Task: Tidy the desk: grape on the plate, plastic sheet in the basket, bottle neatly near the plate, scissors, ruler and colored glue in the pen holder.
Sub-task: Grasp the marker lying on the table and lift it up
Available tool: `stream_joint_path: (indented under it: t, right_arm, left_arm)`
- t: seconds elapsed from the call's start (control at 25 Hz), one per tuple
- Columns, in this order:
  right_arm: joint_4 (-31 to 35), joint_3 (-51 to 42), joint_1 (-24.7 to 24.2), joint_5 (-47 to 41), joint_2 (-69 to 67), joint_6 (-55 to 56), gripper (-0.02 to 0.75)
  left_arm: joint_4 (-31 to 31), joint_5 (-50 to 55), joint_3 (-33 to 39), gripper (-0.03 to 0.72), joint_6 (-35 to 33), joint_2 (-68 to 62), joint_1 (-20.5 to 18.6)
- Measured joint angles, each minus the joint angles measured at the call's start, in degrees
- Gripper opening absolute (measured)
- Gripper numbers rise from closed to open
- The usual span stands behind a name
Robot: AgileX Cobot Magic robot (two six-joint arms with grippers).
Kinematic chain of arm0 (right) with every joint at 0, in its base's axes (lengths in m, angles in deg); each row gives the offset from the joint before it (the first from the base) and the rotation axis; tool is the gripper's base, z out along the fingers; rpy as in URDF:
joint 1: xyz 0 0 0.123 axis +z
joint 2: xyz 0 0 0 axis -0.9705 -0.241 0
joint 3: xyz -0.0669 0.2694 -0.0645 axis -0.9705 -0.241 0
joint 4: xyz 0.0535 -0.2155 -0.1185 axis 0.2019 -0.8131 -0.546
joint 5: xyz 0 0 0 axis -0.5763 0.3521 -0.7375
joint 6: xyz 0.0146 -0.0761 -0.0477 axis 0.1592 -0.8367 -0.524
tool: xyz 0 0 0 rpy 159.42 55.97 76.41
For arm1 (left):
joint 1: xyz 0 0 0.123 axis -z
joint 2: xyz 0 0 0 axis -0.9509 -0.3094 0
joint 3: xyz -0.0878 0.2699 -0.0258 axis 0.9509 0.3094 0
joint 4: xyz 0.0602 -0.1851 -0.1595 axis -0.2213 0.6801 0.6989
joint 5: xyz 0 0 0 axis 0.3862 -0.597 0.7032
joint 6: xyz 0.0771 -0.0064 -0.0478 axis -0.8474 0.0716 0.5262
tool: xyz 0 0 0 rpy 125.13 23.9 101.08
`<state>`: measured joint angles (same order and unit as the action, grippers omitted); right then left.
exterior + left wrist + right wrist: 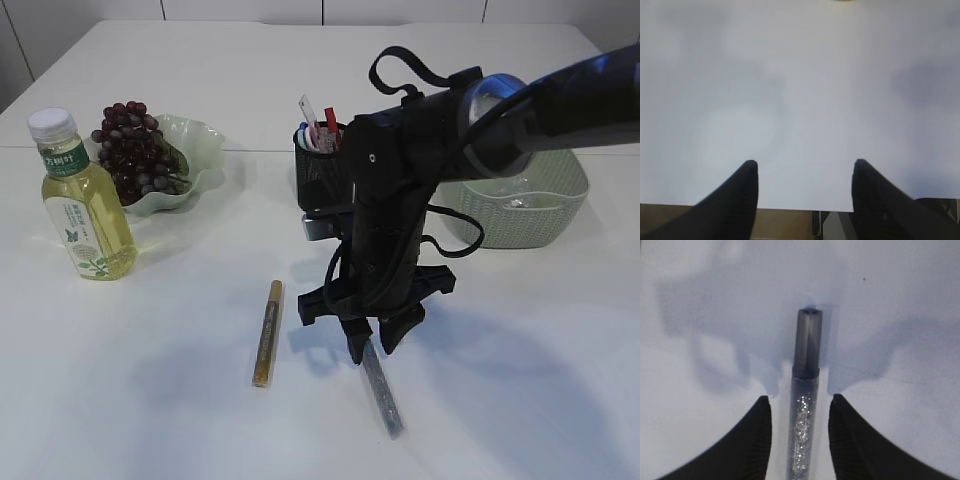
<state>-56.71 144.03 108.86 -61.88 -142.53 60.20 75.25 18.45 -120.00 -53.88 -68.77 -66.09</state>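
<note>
A silver glitter glue pen (381, 389) lies on the white table. My right gripper (371, 340) is low over its upper end, open, one finger on each side of the pen (805, 410) with gaps between. A gold glitter glue pen (267, 333) lies to the left. The grapes (135, 150) sit on the pale green plate (205, 140). The bottle (85, 200) of yellow drink stands upright left of the plate. The black mesh pen holder (318, 170) holds a ruler and other items. My left gripper (804, 167) is open and empty over bare table; it is out of the exterior view.
A green woven basket (530, 205) stands at the right behind my right arm, with something clear inside. The table's front edge shows at the bottom of the left wrist view (790, 206).
</note>
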Motion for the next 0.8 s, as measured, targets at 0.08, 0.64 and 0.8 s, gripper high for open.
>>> stream_joint_path:
  t: [0.08, 0.64, 0.8]
  right_arm:
    - [0.1, 0.0, 0.0, 0.0, 0.0, 0.0, 0.313]
    - [0.2, 0.7, 0.0, -0.7, -0.6, 0.0, 0.313]
    - [0.3, 3.2, 0.0, -2.4, -1.8, 0.0, 0.313]
  left_arm:
    - [0.0, 0.0, 0.0, 0.435, 0.0, 0.0, 0.0]
    - [0.0, 0.0, 0.0, 0.435, 0.0, 0.0, 0.0]
    - [0.0, 0.0, 0.0, 0.435, 0.0, 0.0, 0.0]
